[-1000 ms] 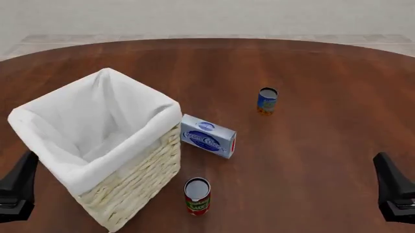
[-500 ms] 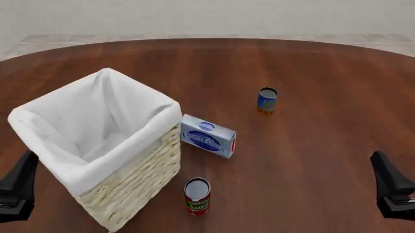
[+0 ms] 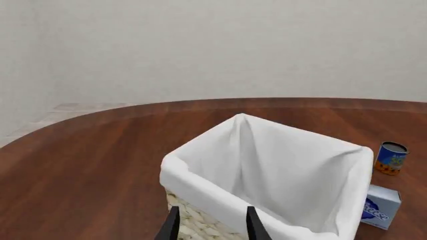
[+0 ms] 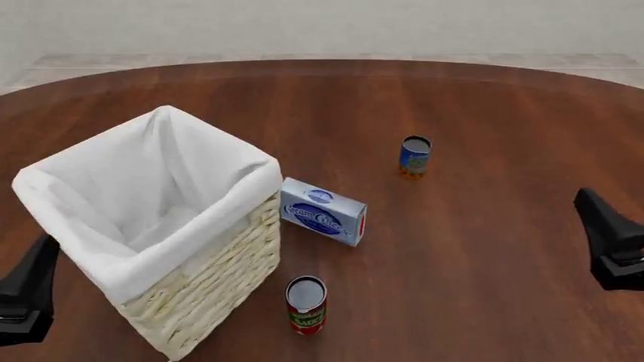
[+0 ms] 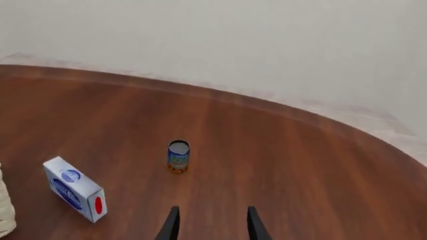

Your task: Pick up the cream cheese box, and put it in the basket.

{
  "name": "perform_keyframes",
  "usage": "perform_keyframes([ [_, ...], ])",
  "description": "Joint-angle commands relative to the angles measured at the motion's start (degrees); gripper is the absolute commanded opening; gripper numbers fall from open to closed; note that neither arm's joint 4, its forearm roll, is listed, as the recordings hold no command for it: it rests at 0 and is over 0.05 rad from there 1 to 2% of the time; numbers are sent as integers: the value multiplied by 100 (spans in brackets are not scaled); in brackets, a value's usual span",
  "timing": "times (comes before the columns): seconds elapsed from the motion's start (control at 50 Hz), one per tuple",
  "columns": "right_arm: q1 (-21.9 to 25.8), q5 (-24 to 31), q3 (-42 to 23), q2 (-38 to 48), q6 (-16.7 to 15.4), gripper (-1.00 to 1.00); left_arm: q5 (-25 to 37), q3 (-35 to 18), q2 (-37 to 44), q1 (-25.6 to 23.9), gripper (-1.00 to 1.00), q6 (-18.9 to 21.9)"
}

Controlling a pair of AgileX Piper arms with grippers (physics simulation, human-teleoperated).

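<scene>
Right pincer (image 5: pixel 209 225) is empty, fingers set apart with bare tabletop (image 5: pixel 280 165) showing between them, hovering near the tabletop's right edge in the front view (image 4: pixel 610 249). The cream cheese box (image 4: pixel 323 210) lies ahead of it and well off to its left, well apart, nothing in between. Box stands on a long edge with the logo face toward the arms and the red end (image 5: pixel 98 205) pointing back toward the right pincer; its long axis runs diagonally, near end to the right, far end toward the basket (image 4: pixel 60 181). The box's far end sits just beside the basket wall, looks touching or nearly so, can't tell which. Left pincer (image 3: pixel 209 227) is also empty and parted, parked right behind the basket, which takes up the lower middle and right of its view (image 3: pixel 200 172); the box (image 3: pixel 380 206) is only a corner peeking past the basket from there. So the left arm has the basket between it and the box, the right arm has a free line: my call is the right arm takes the pick. Reach needs to go forward-left, wrist yawed so the fingers close across the thin dimension, not along the long axis. Blue can (image 4: pixel 414 157) stands ahead of the right pincer, beyond the box line, and the red can (image 4: pixel 306 304) sits nearer and left, both apart from the box; risk is clipping the red can on the sweep in or shoving the box against the basket.
</scene>
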Motion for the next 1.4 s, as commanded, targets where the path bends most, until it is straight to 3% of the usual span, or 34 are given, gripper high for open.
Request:
perform_keyframes([
  [0.02,357,190,-851,702,-224,100,0,1,0,-8,100,-2],
  [0.32,791,638,-2108,1642,-448,100,0,1,0,-8,100,-2],
  [0.44,1136,835,-2652,2186,-127,100,0,1,0,-8,100,-2],
  [0.58,1425,1177,-3280,2545,-14,100,0,1,0,-8,100,-2],
  [0.62,1710,1341,-3501,2731,160,100,0,1,0,-8,100,-2],
  [0.76,1800,1569,-4053,3157,79,100,0,1,0,-8,100,-2],
  [0.88,1949,1714,-4245,3490,44,100,0,1,0,-8,100,-2],
  [0.96,2133,1841,-4394,3707,230,100,0,1,0,-8,100,-2],
  [1.4,2513,2188,-4864,4755,509,100,0,1,0,-8,100,-2],
])
